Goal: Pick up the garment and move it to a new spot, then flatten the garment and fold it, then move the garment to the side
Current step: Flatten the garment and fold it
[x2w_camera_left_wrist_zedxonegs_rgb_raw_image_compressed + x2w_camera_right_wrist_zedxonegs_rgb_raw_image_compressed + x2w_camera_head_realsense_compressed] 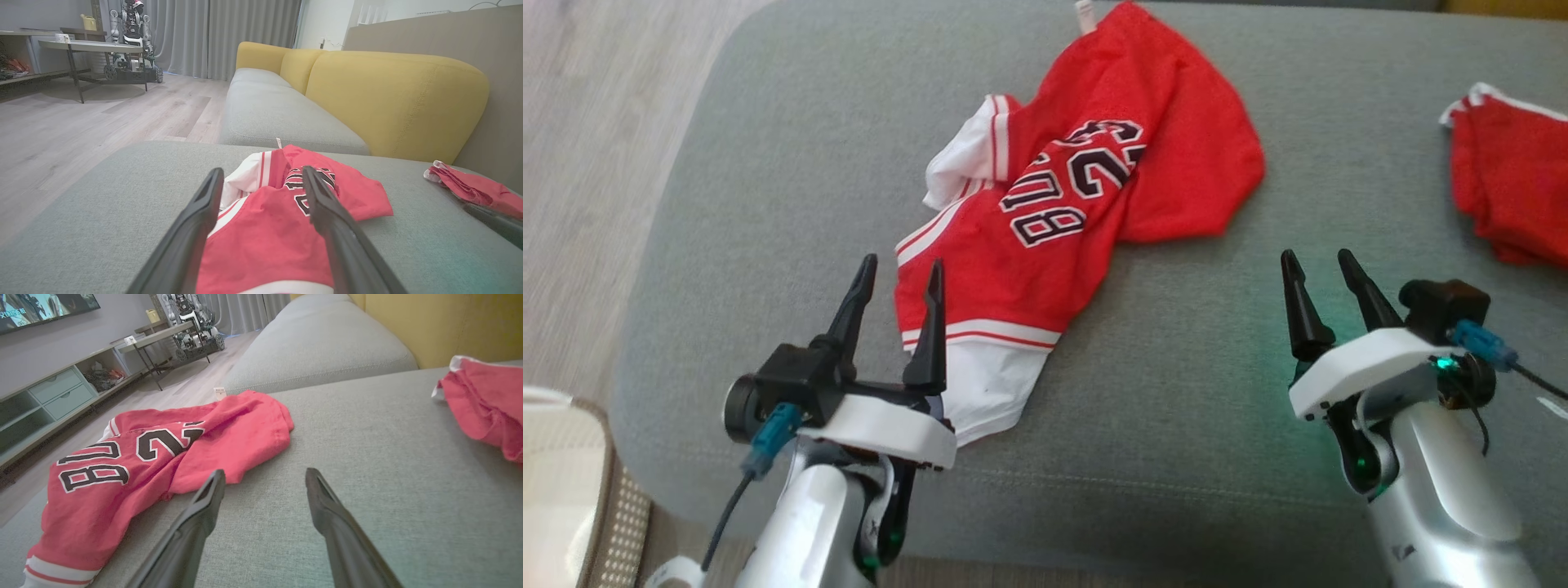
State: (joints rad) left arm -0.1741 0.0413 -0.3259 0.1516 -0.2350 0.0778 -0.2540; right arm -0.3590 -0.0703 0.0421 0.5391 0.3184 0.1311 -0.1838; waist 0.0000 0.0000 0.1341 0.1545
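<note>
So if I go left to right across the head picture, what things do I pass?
floor → left gripper → jersey → right gripper → other red cloth

Head camera looks down on the grey cushion point(1176, 384); 2 wrist cameras skim low across it.

Crumpled red garment point(1086, 180) on cushion
</note>
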